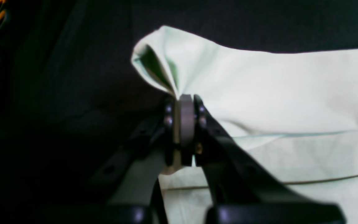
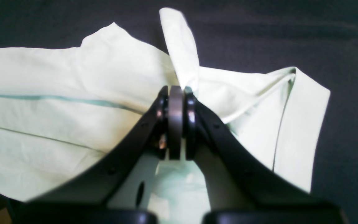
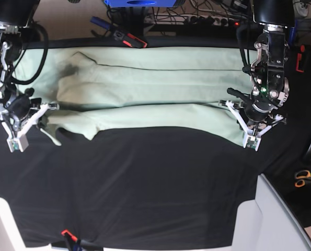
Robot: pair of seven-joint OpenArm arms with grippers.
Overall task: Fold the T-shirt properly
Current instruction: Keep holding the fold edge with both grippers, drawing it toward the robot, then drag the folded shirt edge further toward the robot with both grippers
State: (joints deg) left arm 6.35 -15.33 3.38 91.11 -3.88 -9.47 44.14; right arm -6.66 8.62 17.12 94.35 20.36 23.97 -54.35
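Note:
The pale mint-green T-shirt (image 3: pixel 145 89) lies stretched in a long band across the far part of the black cloth, with lengthwise folds. In the base view my left gripper (image 3: pixel 245 128) is at the shirt's right end and my right gripper (image 3: pixel 37 121) at its left end. Seen from the left wrist, the left gripper (image 1: pixel 183 99) is shut on a pinched ridge of the T-shirt (image 1: pixel 275 93), lifted off the cloth. From the right wrist, the right gripper (image 2: pixel 176 90) is shut on a bunched fold of the T-shirt (image 2: pixel 73 81), and a flap sticks up behind its tips.
A black cloth (image 3: pixel 145 183) covers the table in front of the shirt. Orange-handled scissors (image 3: pixel 303 179) lie off the table at the right. A white panel (image 3: pixel 273 219) borders the near right corner. Cables and a power strip (image 3: pixel 207 20) run along the back.

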